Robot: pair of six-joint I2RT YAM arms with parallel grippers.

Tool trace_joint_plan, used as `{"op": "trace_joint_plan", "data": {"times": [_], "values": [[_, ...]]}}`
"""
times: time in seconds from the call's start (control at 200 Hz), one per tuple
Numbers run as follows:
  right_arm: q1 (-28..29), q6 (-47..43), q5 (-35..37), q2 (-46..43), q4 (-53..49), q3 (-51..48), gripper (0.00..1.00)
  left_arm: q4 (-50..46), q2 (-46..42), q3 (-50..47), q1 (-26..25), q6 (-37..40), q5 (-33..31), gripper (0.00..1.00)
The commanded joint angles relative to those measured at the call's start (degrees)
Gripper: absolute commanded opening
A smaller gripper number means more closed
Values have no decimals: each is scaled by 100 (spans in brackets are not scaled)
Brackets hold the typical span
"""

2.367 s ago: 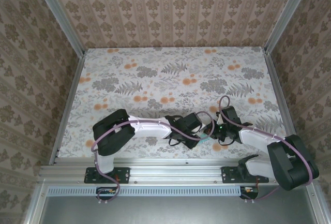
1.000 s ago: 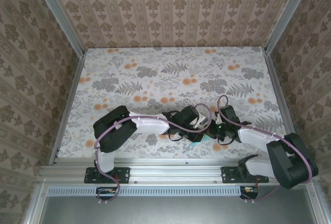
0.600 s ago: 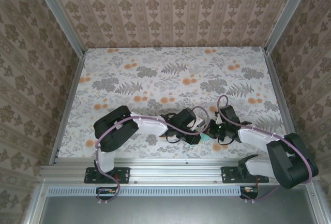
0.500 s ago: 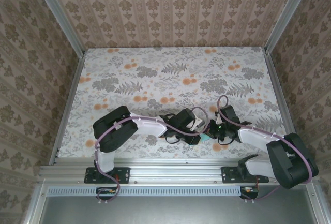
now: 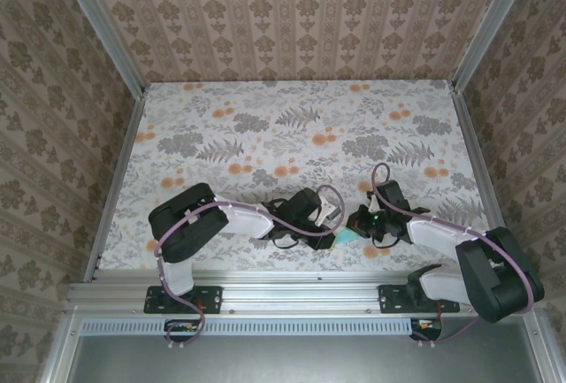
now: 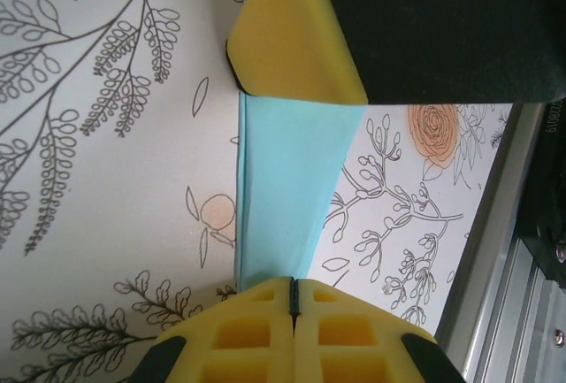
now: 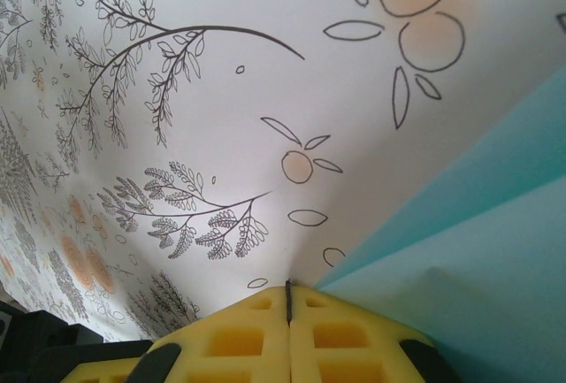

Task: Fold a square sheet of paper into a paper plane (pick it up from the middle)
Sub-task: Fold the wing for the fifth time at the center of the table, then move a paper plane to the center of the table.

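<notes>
The left gripper (image 6: 294, 190) has its 2 yellow pads (image 6: 292, 42) together. The paper plane (image 6: 279, 171) runs from 1 gripper to the other. It is a slim blue-green strip that gets thinner toward 1 end.

The right wrist view shows both yellow pads (image 7: 287, 334) of the right gripper (image 5: 355, 226), so I can tell that its jaws are nearly together. The blue-green paper is big and close on the right side there, right beside those pads.

There are 2 arms, 2 grippers and 1 folded paper. From above, the paper is a tiny blue-green bit between the 2 grippers, near the front edge of the flowery table.

Half a second ago the 2 grippers were bunched close together. Now the left arm has pulled back to the left, and there is a gap between them.

The left wrist view shows the paper's long shape and a metal rail (image 6: 504, 250) at the table edge. The top view shows both arms bent low over the table.
</notes>
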Motion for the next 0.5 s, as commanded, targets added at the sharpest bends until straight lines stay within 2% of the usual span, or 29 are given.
{"op": "trace_joint_plan", "data": {"times": [0.0,0.125,0.225,0.495], "values": [[-202,-7,887,55,-548,-220,10,-1264,202,-437,22,5,137,0],[-330,-21,808,31,-507,-172,12,-1174,293,-441,75,-7,272,0],[-428,-54,819,0,-482,-171,17,-1233,363,-399,82,40,309,0],[-618,72,1031,-62,-464,1,14,-1652,332,-437,86,209,77,0]]}}
